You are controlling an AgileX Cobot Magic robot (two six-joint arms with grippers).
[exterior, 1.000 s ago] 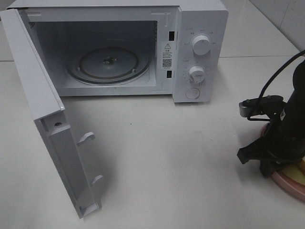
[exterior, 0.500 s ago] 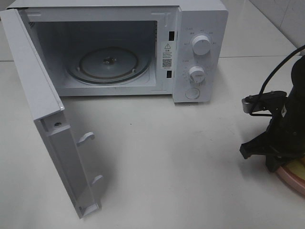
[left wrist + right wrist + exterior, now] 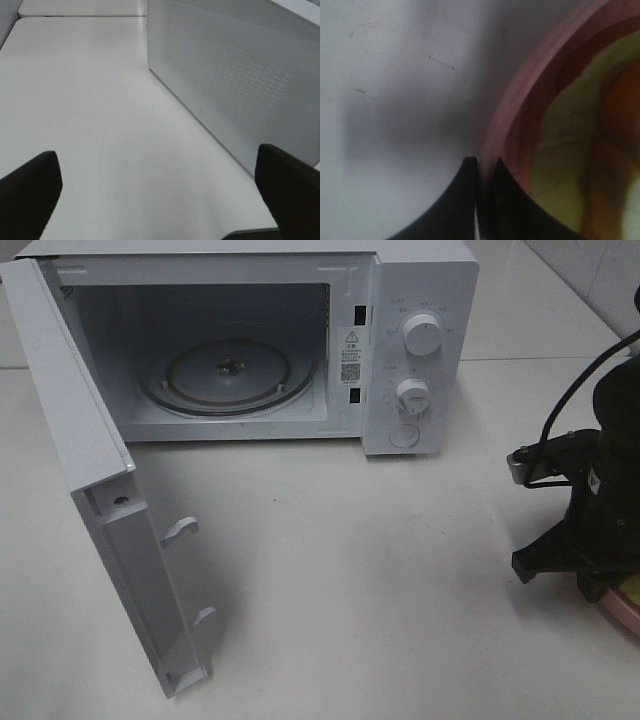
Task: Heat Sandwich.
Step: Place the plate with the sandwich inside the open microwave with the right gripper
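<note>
At the far right edge of the exterior view, the right arm [image 3: 600,510] stands over the pink plate [image 3: 628,612]. Only a sliver of the plate's rim shows past the arm, and the sandwich is hidden there. In the right wrist view, the right gripper [image 3: 480,172] has both black fingers [image 3: 455,205] pressed together, pinching the plate's rim. One finger is outside the rim over the table [image 3: 380,570], the other just inside it. The sandwich [image 3: 570,150] lies on the plate inside the rim, just beside the inner finger. The view is blurred at close range and gives only pale yellow-green and reddish-brown patches. Whether the inner finger touches the bread cannot be told. In the left wrist view, the left gripper [image 3: 156,167] is empty. Its fingers [image 3: 30,195] are spread wide above the white table, near a white dotted panel of the microwave [image 3: 235,75]. In the exterior view, the microwave sits at the back of the table with its door [image 3: 90,470] swung open to the left. The glass turntable [image 3: 228,370] is visible inside. Plate and sandwich lie well apart from the oven cavity, forward and to the right of the control knobs [image 3: 420,335].
</note>
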